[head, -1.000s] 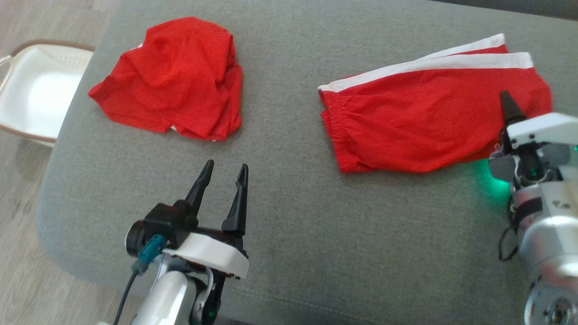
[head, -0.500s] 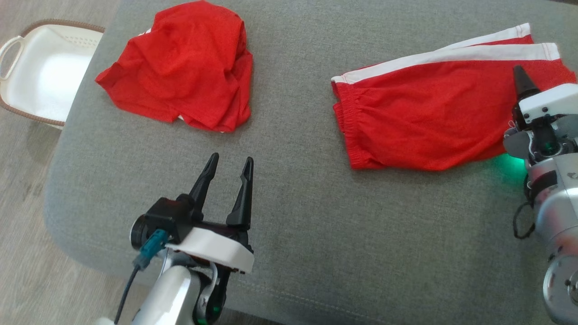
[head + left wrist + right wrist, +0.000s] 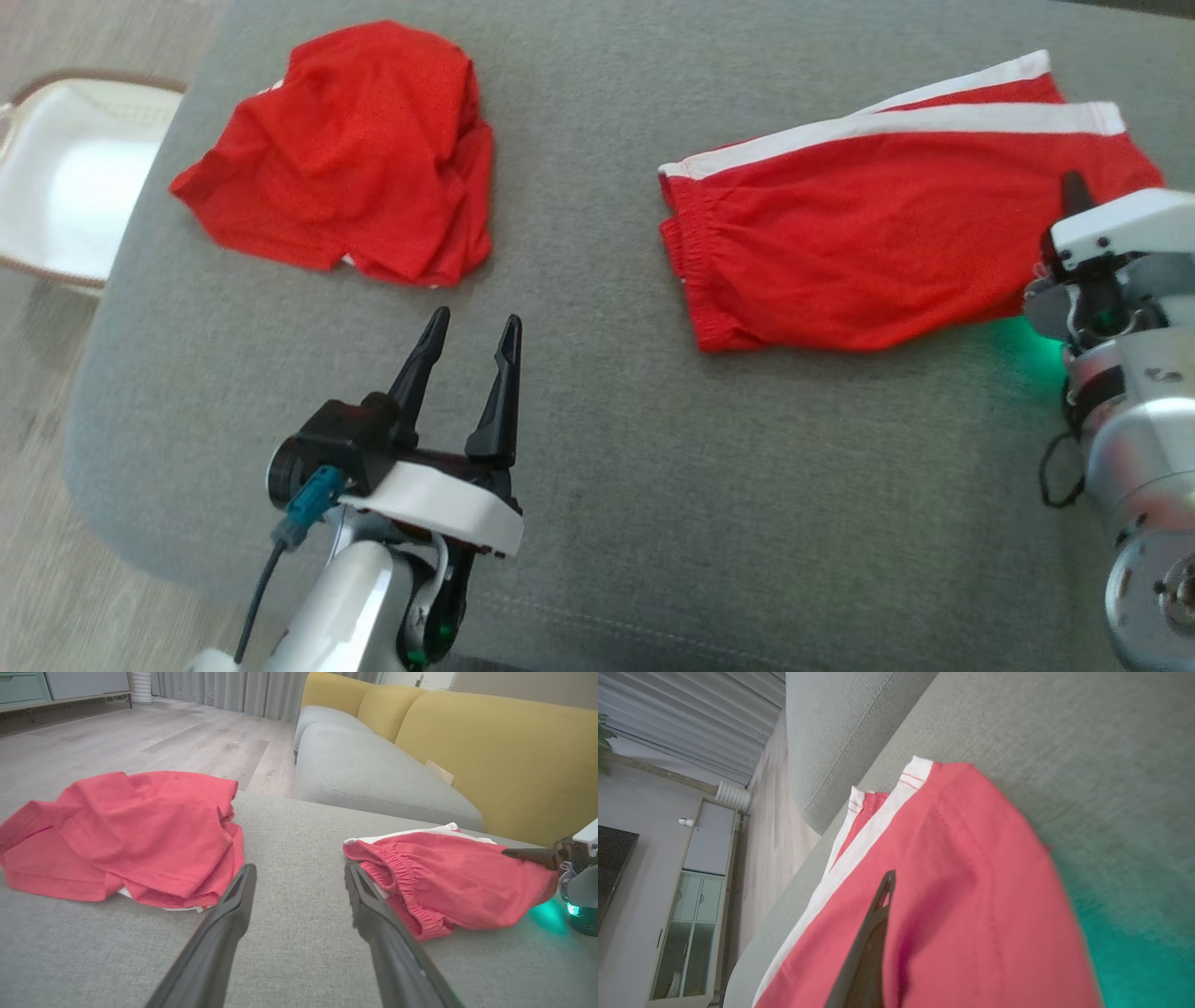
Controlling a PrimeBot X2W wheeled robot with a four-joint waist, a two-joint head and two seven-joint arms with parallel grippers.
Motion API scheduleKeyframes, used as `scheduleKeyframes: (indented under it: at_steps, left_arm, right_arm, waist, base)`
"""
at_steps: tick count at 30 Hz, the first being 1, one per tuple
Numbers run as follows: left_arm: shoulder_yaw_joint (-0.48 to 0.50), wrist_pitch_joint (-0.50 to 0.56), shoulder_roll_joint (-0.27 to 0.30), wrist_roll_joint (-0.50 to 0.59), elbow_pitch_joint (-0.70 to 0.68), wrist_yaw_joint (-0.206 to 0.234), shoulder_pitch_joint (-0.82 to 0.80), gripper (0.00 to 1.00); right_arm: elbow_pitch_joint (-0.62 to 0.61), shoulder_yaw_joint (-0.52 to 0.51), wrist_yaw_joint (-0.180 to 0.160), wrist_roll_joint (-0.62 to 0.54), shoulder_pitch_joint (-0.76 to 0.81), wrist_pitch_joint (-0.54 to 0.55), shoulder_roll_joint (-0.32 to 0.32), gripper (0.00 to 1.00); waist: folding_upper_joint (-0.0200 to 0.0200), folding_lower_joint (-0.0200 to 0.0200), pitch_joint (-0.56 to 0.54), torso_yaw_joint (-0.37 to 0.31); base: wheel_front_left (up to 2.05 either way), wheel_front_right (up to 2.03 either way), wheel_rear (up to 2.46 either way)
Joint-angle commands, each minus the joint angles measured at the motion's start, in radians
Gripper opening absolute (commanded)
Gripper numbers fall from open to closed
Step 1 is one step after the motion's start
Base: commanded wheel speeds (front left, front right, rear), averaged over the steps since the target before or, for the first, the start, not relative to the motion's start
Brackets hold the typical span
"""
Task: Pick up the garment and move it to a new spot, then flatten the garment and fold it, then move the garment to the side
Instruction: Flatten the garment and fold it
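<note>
Red shorts (image 3: 868,252) with white side stripes lie flat on the right half of the grey cushion (image 3: 653,485), waistband toward the middle. My right gripper (image 3: 1074,191) is at their right end, shut on the leg hem. In the right wrist view one dark finger of the right gripper (image 3: 885,891) lies on top of the shorts (image 3: 971,882), and the cloth hides the other. My left gripper (image 3: 474,319) hovers open over bare cushion, between the shorts and a crumpled red garment (image 3: 355,159). The left wrist view shows the left gripper (image 3: 300,870), the shorts (image 3: 448,877) and the crumpled garment (image 3: 131,826).
A white basket (image 3: 56,177) with a brown rim stands on the wood floor left of the cushion. A yellow sofa (image 3: 490,751) with grey seats stands beyond the cushion's far edge. A green glow falls on the cushion under my right wrist.
My right gripper has closed on the shorts' leg hem, and its finger sits lower on the cloth. The head camera has shifted a little. The left arm has moved a little.
</note>
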Motion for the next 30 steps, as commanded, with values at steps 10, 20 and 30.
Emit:
scheduleKeyframes:
  at_steps: [10,20,30]
  left_arm:
    - [0.054,-0.012,0.002,0.011,-0.02,-0.006,-0.007,1.0]
    - [0.074,-0.012,0.002,0.008,-0.015,-0.01,0.008,1.0]
    - [0.135,-0.012,0.002,0.02,-0.054,-0.018,0.037,1.0]
  right_arm:
    - [-0.128,0.099,-0.001,-0.002,0.08,-0.011,0.066,0.79]
    - [-0.181,0.175,-0.001,-0.047,0.161,-0.05,0.066,1.0]
    - [-0.504,0.347,-0.001,-0.056,0.38,-0.121,0.087,1.0]
  waist:
    - [0.0,0.0,-0.059,-0.089]
    - [0.0,0.0,-0.13,-0.142]
    - [0.0,0.0,-0.213,-0.276]
  base:
    - [0.0,0.0,0.0]
    - [0.0,0.0,0.0]
    - [0.0,0.0,0.0]
